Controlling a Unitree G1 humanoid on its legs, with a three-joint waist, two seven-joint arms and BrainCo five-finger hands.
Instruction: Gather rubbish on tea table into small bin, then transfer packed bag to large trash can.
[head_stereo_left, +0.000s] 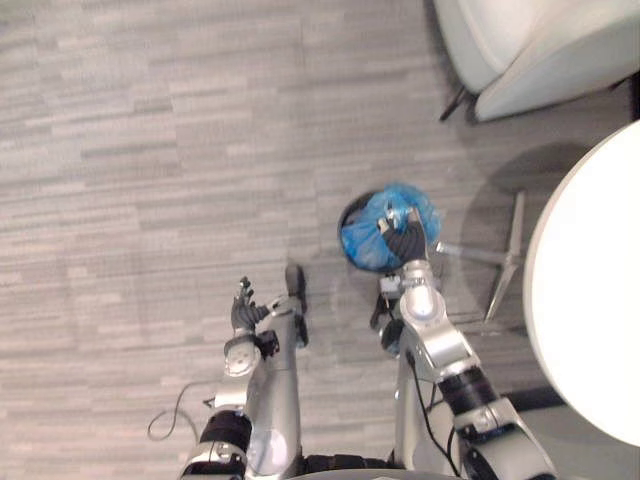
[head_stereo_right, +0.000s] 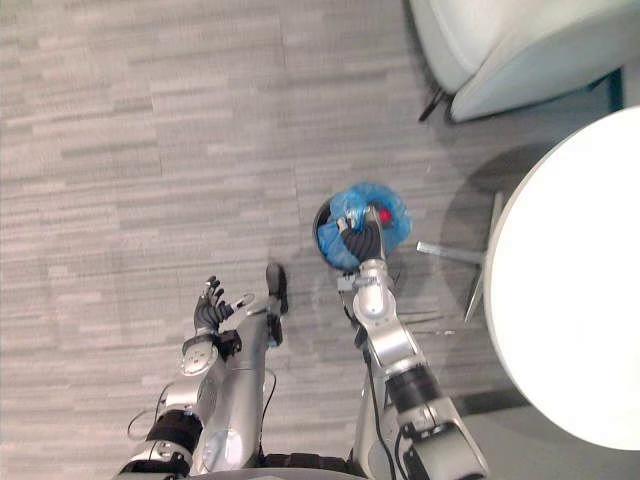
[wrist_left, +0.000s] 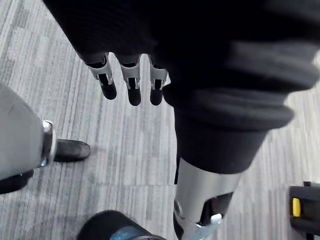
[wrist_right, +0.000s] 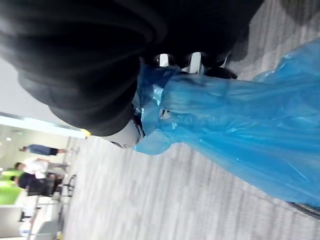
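Beside the white round table (head_stereo_left: 590, 290), the right hand (head_stereo_left: 405, 240) has its fingers curled round the gathered neck of the blue bag (wrist_right: 240, 130), which lies over the small dark bin (head_stereo_left: 347, 218). The left hand (head_stereo_left: 243, 312) hangs apart above the carpet, fingers loosely straight, holding nothing.

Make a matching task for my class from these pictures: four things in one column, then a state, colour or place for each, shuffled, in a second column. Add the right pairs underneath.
Column one:
1 left hand
2 right hand
3 rubbish bag
4 round table

Column two:
A blue, neck bunched together
B white, at the robot's right
C fingers straight, holding nothing
D fingers curled round plastic

Pairs: 1-C, 2-D, 3-A, 4-B
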